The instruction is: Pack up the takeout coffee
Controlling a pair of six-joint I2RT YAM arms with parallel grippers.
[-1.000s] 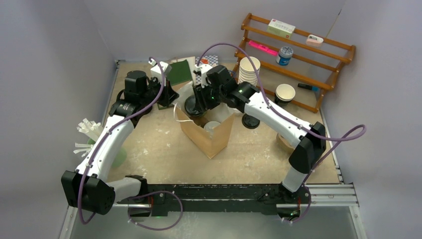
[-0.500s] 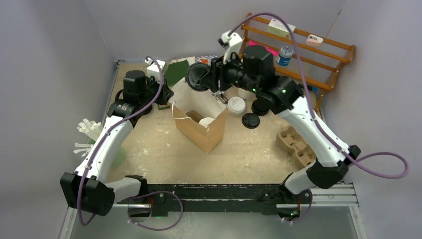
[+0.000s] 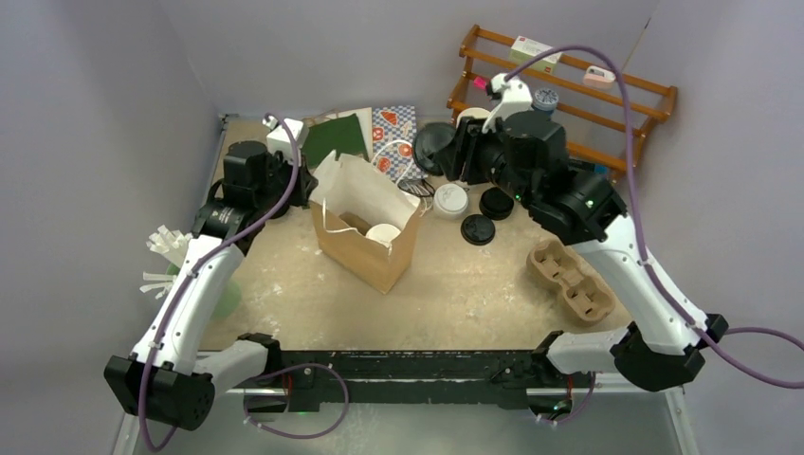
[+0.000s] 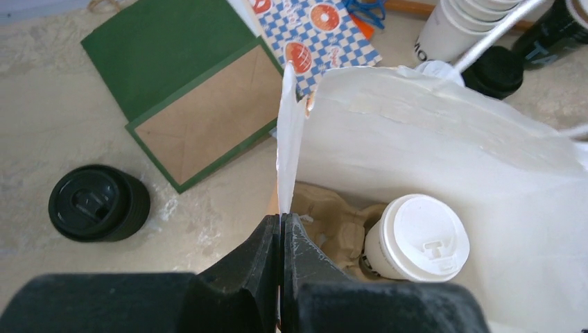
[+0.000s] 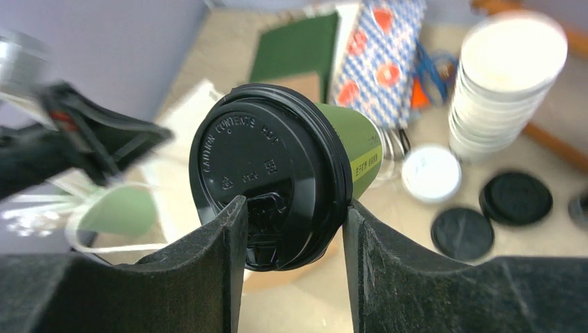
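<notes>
Green black-lidded cup (image 5: 277,159), seemingly tipped sideways, is clamped in the right hand (image 5: 292,211), that arm raised over the desk's (image 3: 474,284) far edge. White-lidded cup (image 4: 418,239) stands inside the paper bag (image 4: 430,132) toward the near right corner. The left hand (image 4: 281,232), arm stretched forward, is pinched together on its rim.

Top view: the wall of the paper bag (image 3: 365,254) is hiding the body of the white-lidded cup (image 3: 384,232).
Left wrist view: the top edge is cutting off the stack of white cups (image 4: 461,24).
Right wrist view: the right tool (image 5: 295,205) is covering the lower rim of the black-lidded cup (image 5: 270,152); the left arm (image 5: 76,135) is appearing blurred.
</notes>
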